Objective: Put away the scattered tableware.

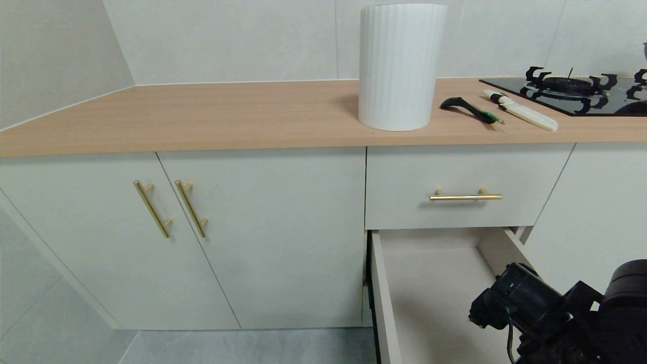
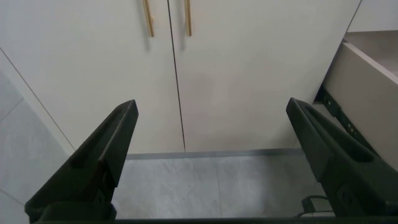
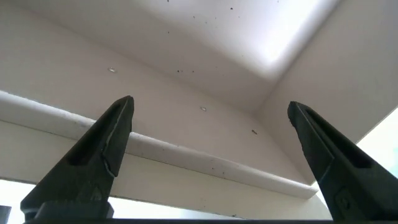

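Wood-grain countertop (image 1: 227,116), head view: black-handled peeler (image 1: 470,110) and white sheathed knife (image 1: 520,116) lying far right, just beside black gas hob (image 1: 571,91). Pale lower drawer (image 1: 434,288) pulled out below, likely readied to receive them.
Left wrist view: left gripper (image 2: 210,104) spread wide, empty, facing white cabinet doors (image 2: 249,62).
Right wrist view: right gripper (image 3: 210,102) spread wide, empty, facing into drawer.

cut at top edge: white ribbed canister (image 1: 402,65) | cut at right edge: black hob (image 1: 571,93) | hidden behind right arm (image 1: 551,313): near right corner of open drawer (image 1: 429,283) | cut at bottom edge: near end of open drawer | too small to tell kind: black-handled tool (image 1: 470,109), white tool (image 1: 523,111) on desk (image 1: 202,116) | left wrist view, cut at top edge: gold cabinet handles (image 2: 148,17)
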